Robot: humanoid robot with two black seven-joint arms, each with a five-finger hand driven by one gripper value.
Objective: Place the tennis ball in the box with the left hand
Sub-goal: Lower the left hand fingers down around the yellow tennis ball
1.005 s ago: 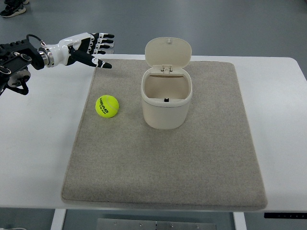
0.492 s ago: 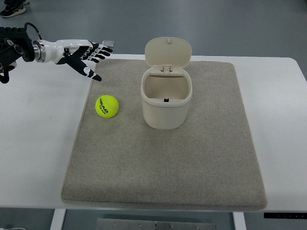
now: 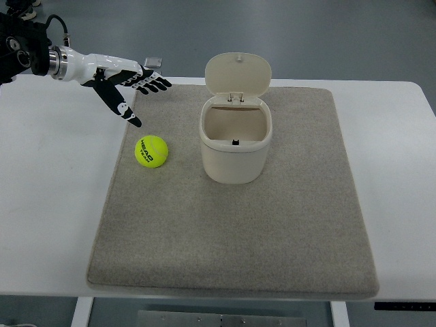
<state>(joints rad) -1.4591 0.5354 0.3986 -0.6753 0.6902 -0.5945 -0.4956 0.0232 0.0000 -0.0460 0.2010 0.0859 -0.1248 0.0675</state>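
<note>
The left hand [image 3: 129, 85] hovers at eleven o'clock of the tennis ball [image 3: 151, 150], fingers spread and empty, seemingly shaped to close over it. The ball rests on the mat [image 3: 238, 231], at nine o'clock of the box [image 3: 236, 143], whose lid stands open.

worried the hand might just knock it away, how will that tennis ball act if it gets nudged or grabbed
The tennis ball is round and lies free on the flat mat, so a nudge would probably roll it. The mat looks fuzzy, which may slow it. Its felt cover likely grips well, so the open left hand, above and apart from it, probably should close around it rather than push sideways.
</note>
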